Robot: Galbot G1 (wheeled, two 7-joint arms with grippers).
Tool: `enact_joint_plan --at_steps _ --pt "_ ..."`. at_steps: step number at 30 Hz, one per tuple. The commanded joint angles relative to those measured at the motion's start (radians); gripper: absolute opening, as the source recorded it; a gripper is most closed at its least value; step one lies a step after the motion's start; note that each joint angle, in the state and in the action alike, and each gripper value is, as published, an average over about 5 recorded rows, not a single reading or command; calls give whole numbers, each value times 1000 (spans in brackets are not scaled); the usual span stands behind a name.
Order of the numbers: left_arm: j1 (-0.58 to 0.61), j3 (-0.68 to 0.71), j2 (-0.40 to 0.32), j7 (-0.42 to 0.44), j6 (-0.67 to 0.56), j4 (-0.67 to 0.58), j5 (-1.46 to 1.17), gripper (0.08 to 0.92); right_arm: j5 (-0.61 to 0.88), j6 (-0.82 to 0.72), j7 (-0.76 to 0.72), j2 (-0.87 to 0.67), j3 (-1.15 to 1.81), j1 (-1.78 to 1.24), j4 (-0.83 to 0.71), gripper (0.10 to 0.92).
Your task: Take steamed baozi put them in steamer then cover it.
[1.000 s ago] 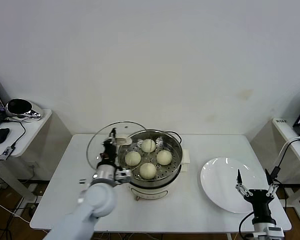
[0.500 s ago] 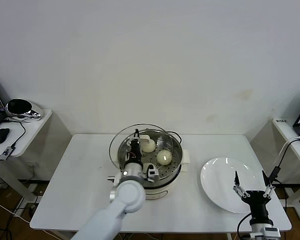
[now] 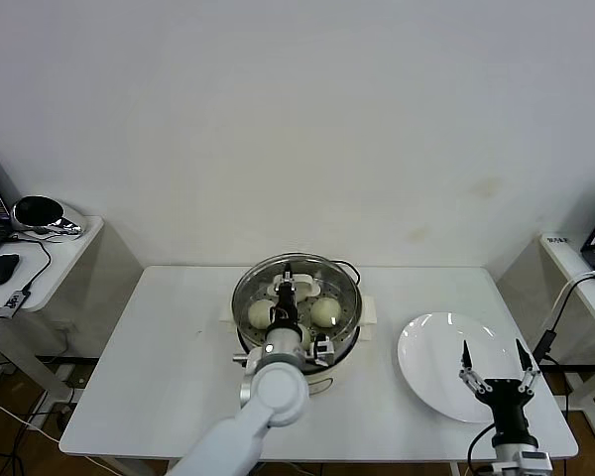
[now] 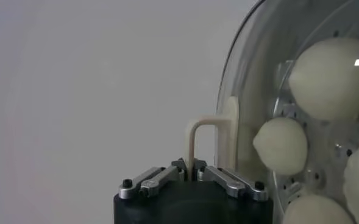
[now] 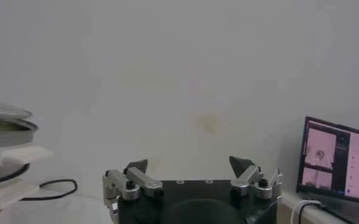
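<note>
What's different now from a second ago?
The left hand, shut on the cover's handle throughout, carried the cover from beside the steamer's left rim to right over the steamer. The baozi now show through the glass. The right hand stayed open over the plate.

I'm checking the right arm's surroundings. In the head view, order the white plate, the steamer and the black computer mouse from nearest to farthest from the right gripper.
From the open right gripper:
1. White plate, right beside it.
2. Steamer, at table centre.
3. Computer mouse, on the far-left side table.
</note>
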Motion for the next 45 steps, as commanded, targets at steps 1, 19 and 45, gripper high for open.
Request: enact_joint_plan --at_steps 1,19,45 --pt "-1 7 -20 9 -1 17 28 146 -1 2 0 0 0 -1 -1 823" --pt "11 8 -36 -1 -14 32 35 146 -1 6 -1 -2 -3 0 -8 823" --pt "518 -279 235 -296 -143 -573 -639 696 -26 9 1 7 -28 -10 -10 823"
